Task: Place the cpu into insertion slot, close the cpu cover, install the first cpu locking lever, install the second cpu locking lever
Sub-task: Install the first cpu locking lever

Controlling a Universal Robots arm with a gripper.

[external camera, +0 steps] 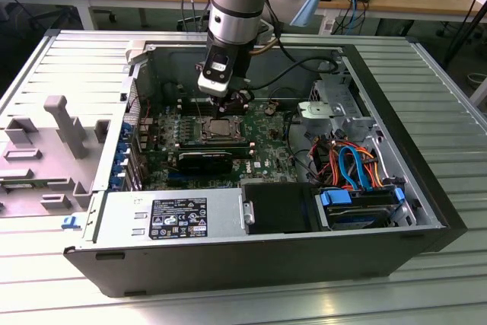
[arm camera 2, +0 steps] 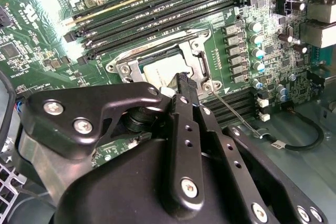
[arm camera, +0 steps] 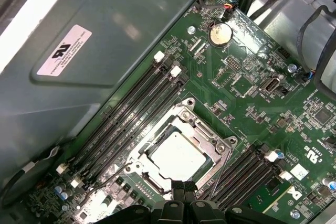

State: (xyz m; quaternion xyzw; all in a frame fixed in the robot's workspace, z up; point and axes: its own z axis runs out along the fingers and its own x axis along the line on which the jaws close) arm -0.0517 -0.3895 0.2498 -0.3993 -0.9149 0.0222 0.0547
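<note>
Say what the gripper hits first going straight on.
Most likely the rim of the cpu cover, just beside the cpu; the gripper points down at it. Depth is unclear.

- Exterior view: bright, even light from overhead; pale sheen on the table (external camera: 426,81) slats, strongest along its near edge.
- Case (external camera: 228,253) interior dimmer; arm (external camera: 240,5) shades the board's far edge.
- First wrist view: cpu (arm camera: 173,156) top glares near white.
- Second wrist view: gripper (arm camera 2: 181,80) dark, small highlights on its screws.
</note>
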